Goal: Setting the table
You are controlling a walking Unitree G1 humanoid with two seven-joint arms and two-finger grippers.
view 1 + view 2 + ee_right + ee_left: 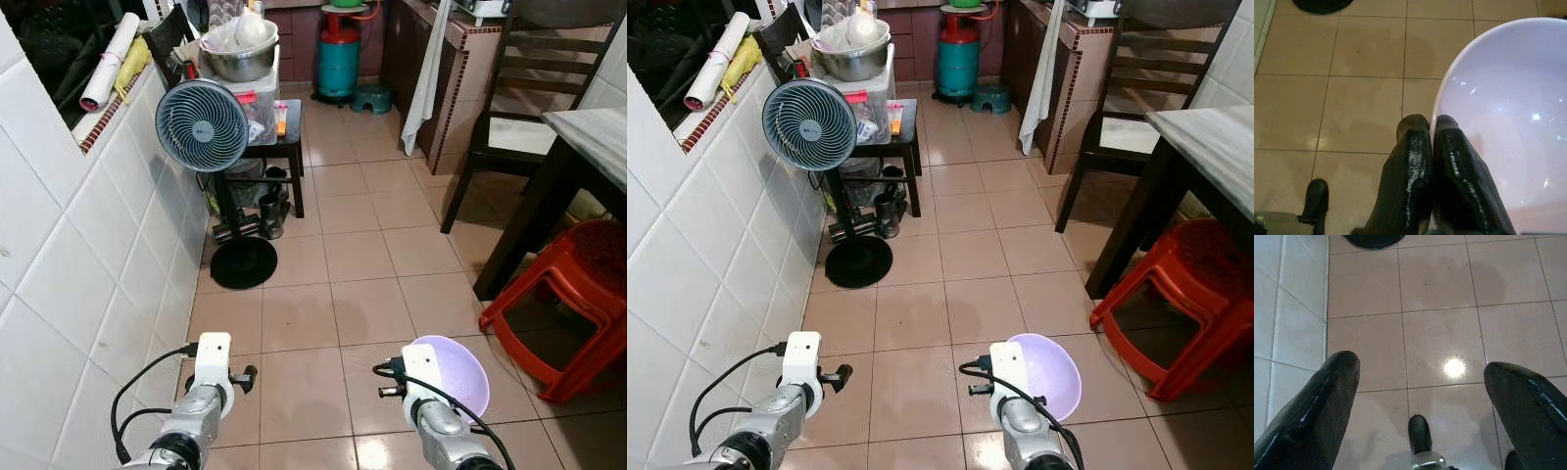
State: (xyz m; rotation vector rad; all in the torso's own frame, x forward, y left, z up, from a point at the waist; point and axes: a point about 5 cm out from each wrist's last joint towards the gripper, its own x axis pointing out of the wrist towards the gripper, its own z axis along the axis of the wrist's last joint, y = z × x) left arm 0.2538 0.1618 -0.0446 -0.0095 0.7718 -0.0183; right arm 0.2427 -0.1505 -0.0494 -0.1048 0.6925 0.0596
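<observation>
— Looking across the room, what takes up the most space?

— Pinkish tiled floor (362,255), bounded on the robot's left by a white tiled wall (59,294). On the right stands a dark table with a pale marbled top (593,147), a dark wooden chair (519,88) behind it, and a red plastic stool (578,294) partly tucked beneath the table's edge.

— And further back?

— A standing fan (203,127) beside the wall, its round black base on the tiles. Behind it is a small dark stand carrying a clear box topped by a steel bowl (238,54). A teal gas cylinder (338,59) stands at the far end.

— Where is the thing for the table?

— A lilac plastic bowl (1508,112) hangs low over the floor at the robot's right side. The right gripper (1432,129) has its two fingers pressed together on the bowl's rim, one inside and one outside.

— And the other arm?

— The left gripper (1420,377) is held out over the tiles near the wall, fingers spread wide with nothing between them.
</observation>
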